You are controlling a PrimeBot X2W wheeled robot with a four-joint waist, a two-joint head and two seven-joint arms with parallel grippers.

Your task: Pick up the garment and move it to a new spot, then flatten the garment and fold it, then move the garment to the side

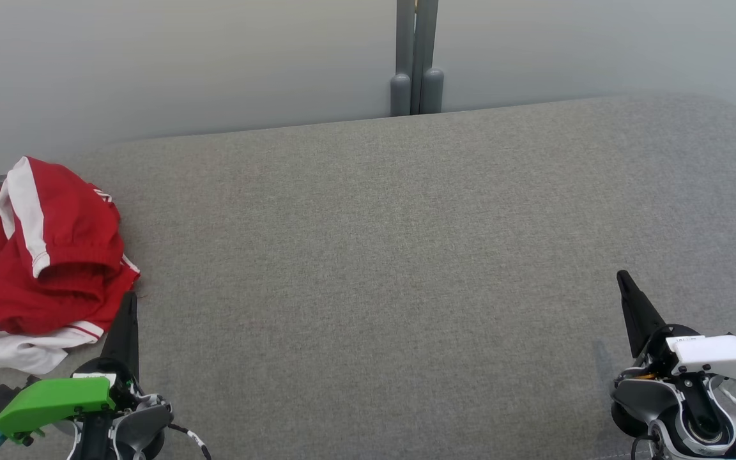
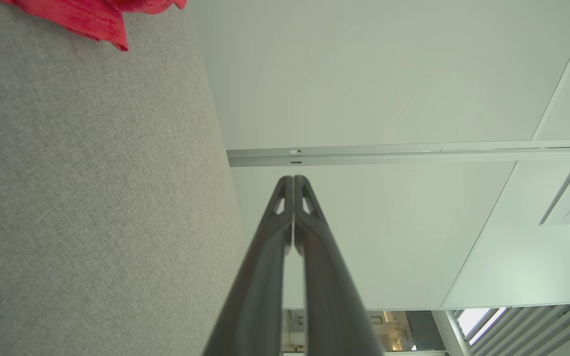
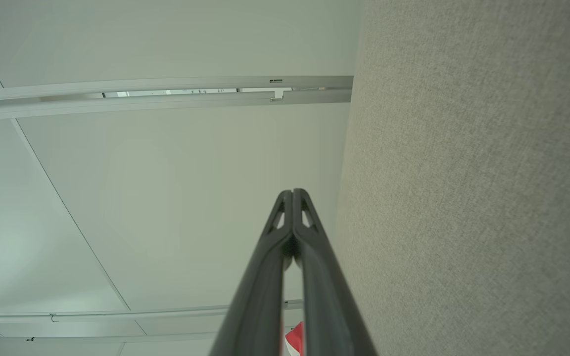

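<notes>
**Garment not yet picked up; both grippers empty at the near edge**

The crumpled red garment with white stripes and white trim [image 1: 42, 255] lies in a loose heap at the far left end of the wide grey woven-fabric cushion [image 1: 374, 255], partly hanging over that left edge. The rest of the cushion, from the middle to the right end, is bare. Behind it stand a pale wall [image 1: 183, 64] and a grey upright post [image 1: 416, 57].

The left gripper [image 1: 128, 306], the one with the green housing, sits at the lower left with its two dark fingers pressed together and nothing between them. Its tip lies just beside the garment's near right corner; whether it touches the cloth cannot be told. The left wrist view shows the same closed pair above the cushion, with a red fold of the garment off to one side. The right gripper [image 1: 627, 284], with the white housing, rests at the lower right, well apart from the garment, its fingers likewise closed together and holding nothing.

By this layout the first step, picking up the garment and moving it to a new spot, looks not yet begun. The next move probably calls for the left gripper to part its fingers, reach into the heap and pinch a firm fold, most likely the raised red bunch and not the thin white hem. The bare middle of the cushion looks like the natural spot to carry it to, within reach of both arms for flattening. One likely risk is the heap slipping off the left edge if it is only nudged.
</notes>
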